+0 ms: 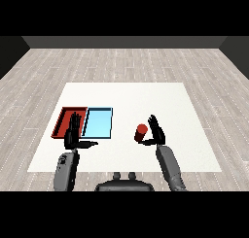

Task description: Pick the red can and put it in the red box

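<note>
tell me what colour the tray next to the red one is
Light blue tray, seen best in the head view.

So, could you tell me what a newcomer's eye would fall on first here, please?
The red can stands out on the white table, just left of the open right hand. Next come the red tray and light blue tray side by side at the left, with the left hand over them.

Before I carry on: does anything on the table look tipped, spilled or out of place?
Nothing stands out. The red can stands upright on the white table, just left of the open right hand. The red tray and light blue tray lie flat side by side, and the left hand is over their near edge.
</note>
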Robot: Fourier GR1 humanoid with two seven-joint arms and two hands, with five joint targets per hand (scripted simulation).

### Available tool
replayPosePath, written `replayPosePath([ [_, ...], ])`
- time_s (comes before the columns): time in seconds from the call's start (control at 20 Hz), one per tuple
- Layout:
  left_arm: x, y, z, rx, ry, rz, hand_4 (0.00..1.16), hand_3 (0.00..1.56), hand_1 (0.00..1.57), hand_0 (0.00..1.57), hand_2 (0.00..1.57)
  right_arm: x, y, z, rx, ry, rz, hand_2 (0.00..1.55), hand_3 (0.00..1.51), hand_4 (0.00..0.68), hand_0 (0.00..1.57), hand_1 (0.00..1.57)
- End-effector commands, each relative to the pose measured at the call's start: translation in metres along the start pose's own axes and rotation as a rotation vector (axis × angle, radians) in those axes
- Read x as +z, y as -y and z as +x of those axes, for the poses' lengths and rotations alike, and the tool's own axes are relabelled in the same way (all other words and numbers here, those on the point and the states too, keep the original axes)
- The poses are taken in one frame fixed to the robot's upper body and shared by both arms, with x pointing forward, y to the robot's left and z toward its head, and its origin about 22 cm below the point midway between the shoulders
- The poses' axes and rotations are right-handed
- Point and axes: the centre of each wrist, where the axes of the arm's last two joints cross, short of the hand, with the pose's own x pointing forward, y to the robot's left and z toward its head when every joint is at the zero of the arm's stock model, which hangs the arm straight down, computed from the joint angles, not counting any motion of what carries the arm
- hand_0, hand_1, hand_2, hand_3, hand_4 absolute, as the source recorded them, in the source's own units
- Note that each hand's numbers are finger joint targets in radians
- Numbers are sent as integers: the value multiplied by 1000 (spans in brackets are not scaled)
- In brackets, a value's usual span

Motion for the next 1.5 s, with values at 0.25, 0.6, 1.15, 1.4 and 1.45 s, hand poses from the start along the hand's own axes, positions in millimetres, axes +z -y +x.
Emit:
replayPosePath([
  [0.25, -12, 5, -16, 8, -2, -1, 0, 0, 0, 0, 0, 4, -5, -1, -26, -26, -12, 0, 0, 0, 0, 0],
  [0.6, 4, 4, 4, -12, 3, 9, 0, 0, 0, 0, 0, -14, -18, -5, -33, -1, -17, 0, 0, 0, 0, 0],
  [1.15, -24, -6, 16, -25, 17, -14, 0, 0, 0, 0, 0, -15, -45, -6, -79, -46, 39, 0, 0, 0, 0, 0],
  [1.4, 11, 3, 2, -16, 7, -3, 0, 0, 0, 0, 0, 4, -58, -20, -99, -39, 49, 0, 0, 0, 0, 0],
  [1.45, 0, 6, 4, -24, -13, -10, 0, 0, 0, 0, 0, -8, -36, -2, -73, -36, 27, 0, 0, 0, 0, 0],
])
